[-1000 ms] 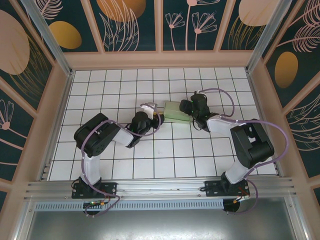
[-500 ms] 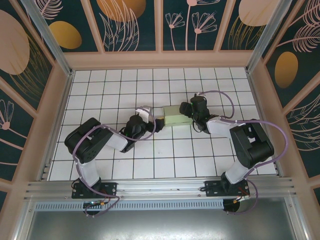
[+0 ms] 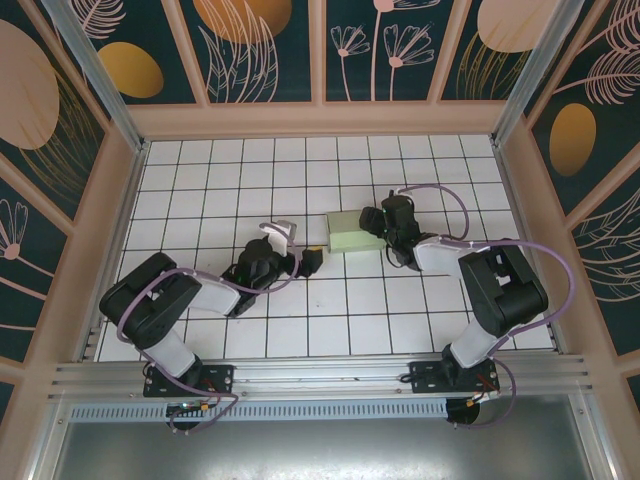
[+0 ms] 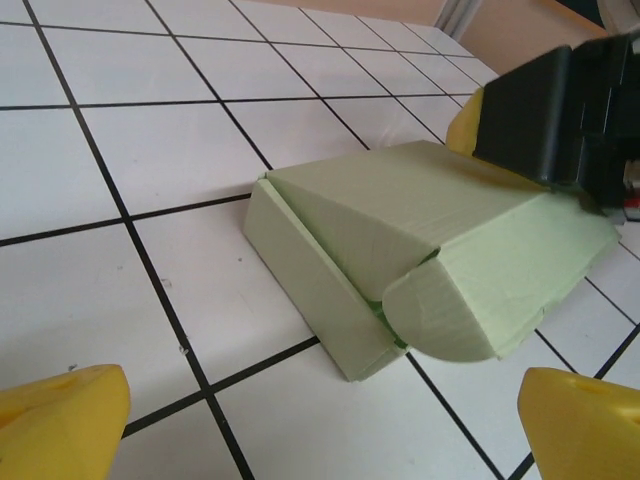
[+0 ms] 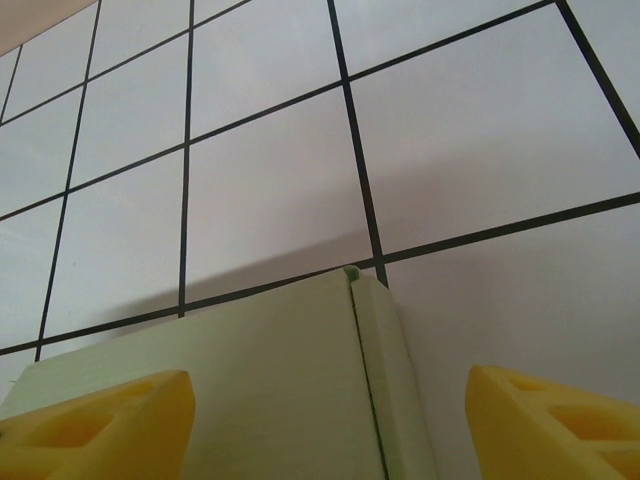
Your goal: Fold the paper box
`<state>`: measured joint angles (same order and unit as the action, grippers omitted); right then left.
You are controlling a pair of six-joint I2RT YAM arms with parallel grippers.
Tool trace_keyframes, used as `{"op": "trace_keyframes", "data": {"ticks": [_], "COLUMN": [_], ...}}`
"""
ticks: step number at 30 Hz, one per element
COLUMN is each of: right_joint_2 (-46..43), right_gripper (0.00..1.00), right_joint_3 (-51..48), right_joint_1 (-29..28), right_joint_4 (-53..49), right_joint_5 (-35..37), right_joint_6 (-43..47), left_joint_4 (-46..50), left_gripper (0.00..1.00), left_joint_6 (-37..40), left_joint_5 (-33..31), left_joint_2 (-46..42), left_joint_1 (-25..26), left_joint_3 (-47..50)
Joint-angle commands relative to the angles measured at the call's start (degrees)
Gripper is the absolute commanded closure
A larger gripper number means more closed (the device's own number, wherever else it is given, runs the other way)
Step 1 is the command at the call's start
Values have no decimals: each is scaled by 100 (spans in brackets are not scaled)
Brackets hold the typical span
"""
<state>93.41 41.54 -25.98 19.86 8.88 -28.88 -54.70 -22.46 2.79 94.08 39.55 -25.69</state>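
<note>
1. Paper box (image 4: 400,260) lies flat on the worktop (image 3: 200,180), mid-grid, nearly closed. The rounded end flap looks untucked.
2. Left end effector (image 4: 320,420) is wide open, near that flap end and touching nothing.
3. Right end effector (image 5: 320,420) straddles the far end. Can't tell if it's clamping.
4. Suggest the right pins the box while the left nudges the flap in, low and slow. Thin card will likely buckle or slide.
</note>
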Motion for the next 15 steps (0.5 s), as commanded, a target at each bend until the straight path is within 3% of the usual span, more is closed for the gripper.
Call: {"op": "trace_keyframes", "data": {"ticks": [1, 7, 10, 15], "right_joint_2": [-111, -274, -369, -837], "right_gripper": [28, 28, 28, 26], "right_joint_3": [-219, -407, -436, -577], "right_joint_1": [-14, 26, 66, 179], "right_joint_4": [330, 562, 646, 682], "right_joint_5": [0, -111, -290, -466], "right_joint_6": [87, 252, 230, 208], "left_joint_4": [686, 1234, 2270, 2928], "left_gripper": [1, 3, 6, 19], "left_joint_6": [-674, -1756, -1816, -1830], "left_joint_5": [231, 488, 732, 647], "left_joint_2": [-121, 94, 614, 1151], "left_joint_1": [23, -4, -17, -39], "left_joint_3": [-568, -1331, -2199, -2804]}}
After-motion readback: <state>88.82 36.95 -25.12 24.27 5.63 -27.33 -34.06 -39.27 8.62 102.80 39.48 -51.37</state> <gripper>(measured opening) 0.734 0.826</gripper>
